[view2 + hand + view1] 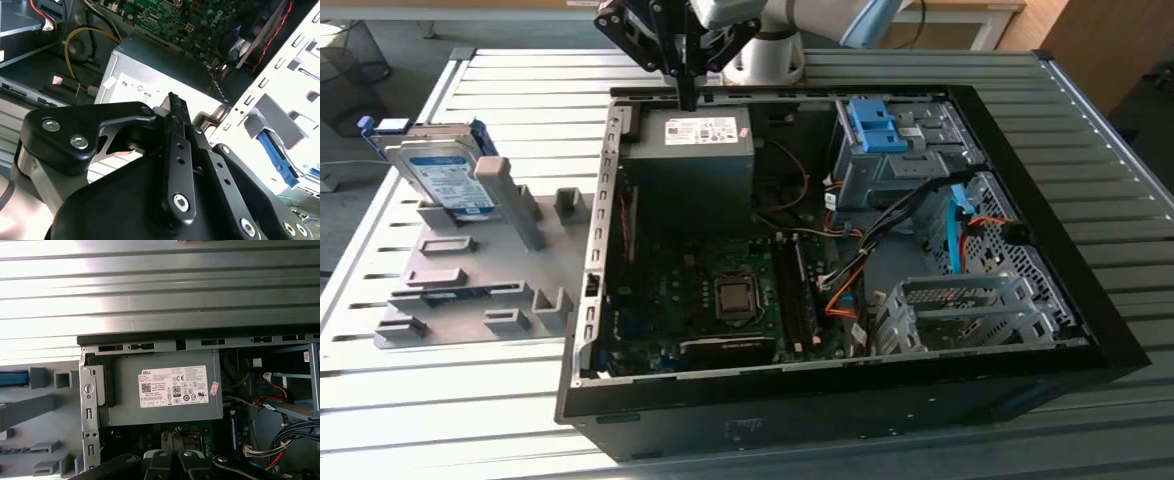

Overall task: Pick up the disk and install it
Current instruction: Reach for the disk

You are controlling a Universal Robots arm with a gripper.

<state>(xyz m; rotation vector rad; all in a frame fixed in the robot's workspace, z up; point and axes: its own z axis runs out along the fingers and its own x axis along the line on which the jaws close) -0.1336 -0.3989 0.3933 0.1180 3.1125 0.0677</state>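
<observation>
Gripper is clenched and empty, fingers pressed together. It hangs at the far wall of the computer case, just above the power-supply box. The disk is well apart from it, outside the case on the exterior view's left. It leans tilted in the grey fixture plate, label facing up and out.

Risks as I judge them:
- The fingertips sit low by the case wall, so a sideways sweep at this height could clip the rim or the power-supply box.
- The disk only leans in its holder, so an off-centre grasp could tip it or let it slide between the fingers.
- The loose cables run close to the blue brackets and the grey drive cage, so a carried disk could snag them.

Hard to make out:
- The arm is cut off at the exterior view's upper edge.
- The disk's lower end is hidden behind a fixture post.
- I cannot tell which bay is meant for it.
- A blue strip at the edge of the first wrist view may be a disk rail, but I cannot tell.
</observation>
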